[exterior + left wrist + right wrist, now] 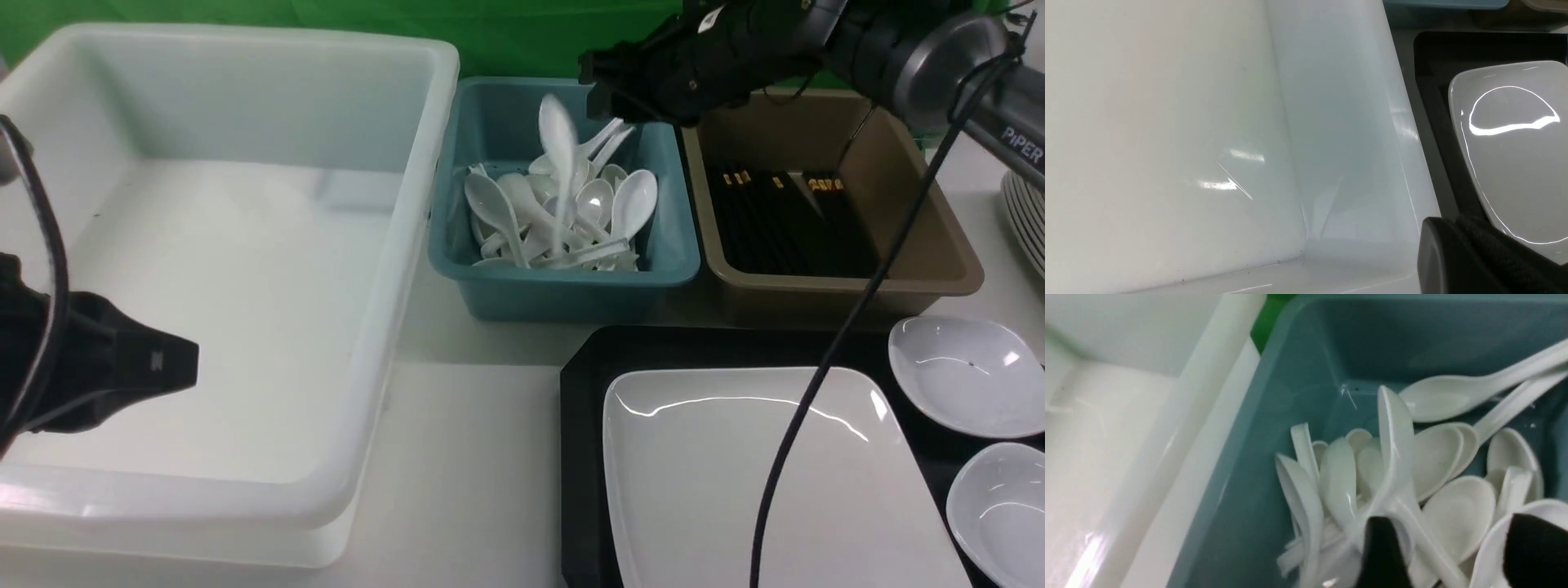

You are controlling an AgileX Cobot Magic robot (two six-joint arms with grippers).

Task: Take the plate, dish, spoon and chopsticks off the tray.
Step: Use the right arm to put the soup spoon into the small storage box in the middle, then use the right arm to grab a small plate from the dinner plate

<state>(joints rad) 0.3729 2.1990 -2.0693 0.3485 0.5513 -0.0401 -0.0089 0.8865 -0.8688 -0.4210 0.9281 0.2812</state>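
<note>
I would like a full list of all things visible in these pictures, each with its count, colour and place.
big tub: one, white, left.
middle tub: one, teal, centre back.
spoons: many, white, piled in the middle tub.
blurred spoon: one, white, upright above that pile.
brown tub: one, right of the middle tub.
chopsticks: many, black, in the brown tub.
tray: one, black, front right.
plate: one, white, on the tray.
small dishes: two, white, right of the plate.
stacked plates: several, white, far right.
left gripper: black, over the big tub.
right gripper: black, open, over the spoons.
</note>
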